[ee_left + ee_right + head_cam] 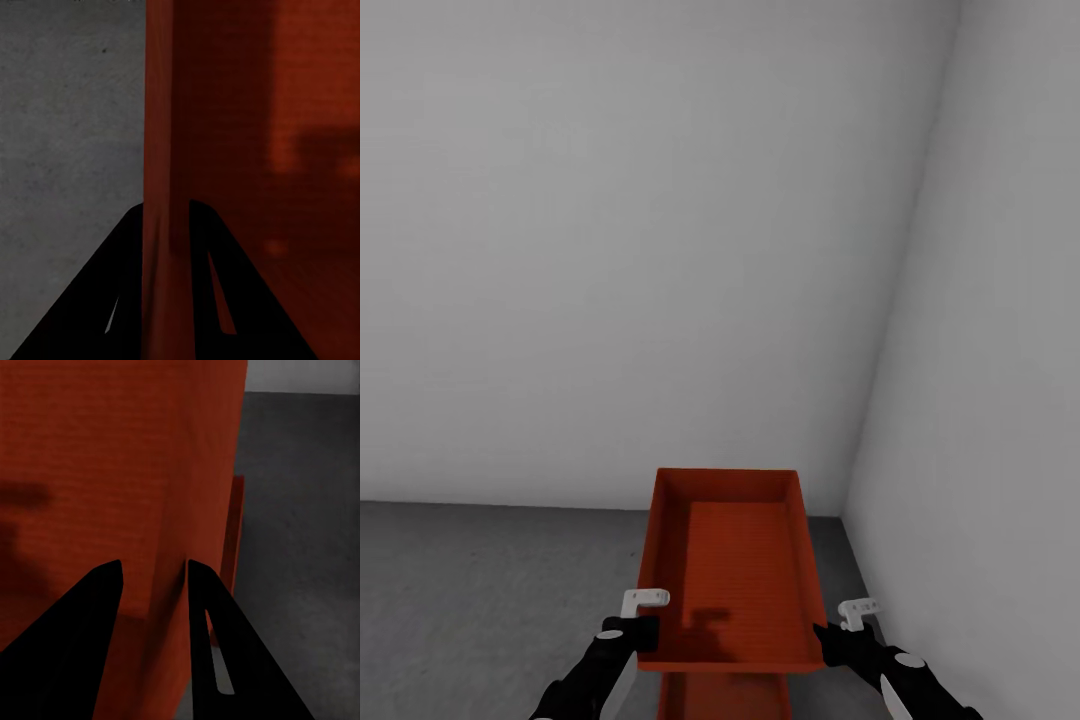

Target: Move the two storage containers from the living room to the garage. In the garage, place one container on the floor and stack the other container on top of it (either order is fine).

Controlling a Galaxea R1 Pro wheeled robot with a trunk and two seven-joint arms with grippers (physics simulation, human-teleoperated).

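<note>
There are no words, numbers, labels or signs to read in any of the pictures. The orange-red box (728, 560) has plain sides with nothing written on them, and the grey wall (640, 250) and the dark floor (480, 590) are bare of any letters too.
</note>
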